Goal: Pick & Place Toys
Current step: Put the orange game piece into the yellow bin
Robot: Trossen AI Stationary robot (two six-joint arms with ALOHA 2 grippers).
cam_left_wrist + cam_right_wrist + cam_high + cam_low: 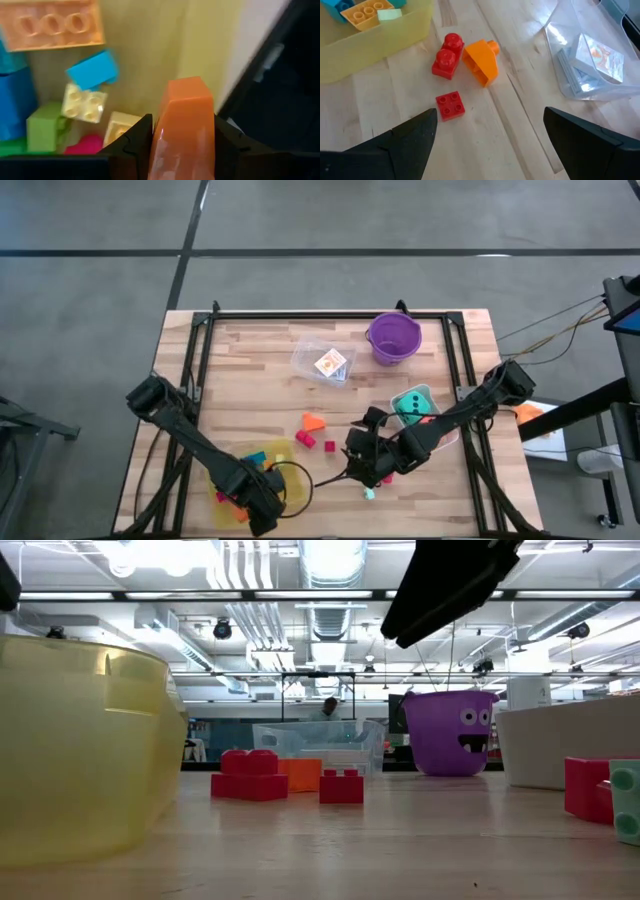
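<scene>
Left wrist view: an orange wedge piece (pixel 182 130) is sitting clamped between the left gripper (pixel 182 145) fingers, hanging over the yellow tray (pixel 225 480) where bricks are lying — blue, cream, green. The right gripper (pixel 490 135) is hovering with fingers wide apart above a small red brick (pixel 450 105) — empty.

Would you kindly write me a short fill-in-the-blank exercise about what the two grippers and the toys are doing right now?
1. The left gripper, above the yellow tray, is shut on an ____ piece.
2. The right gripper hovers with its jaws ____.
3. The orange wedge lies beside a two-stud brick coloured ____.
4. The card pack sits inside the ____ tub.

Missing words: orange; open; red; clear
</scene>
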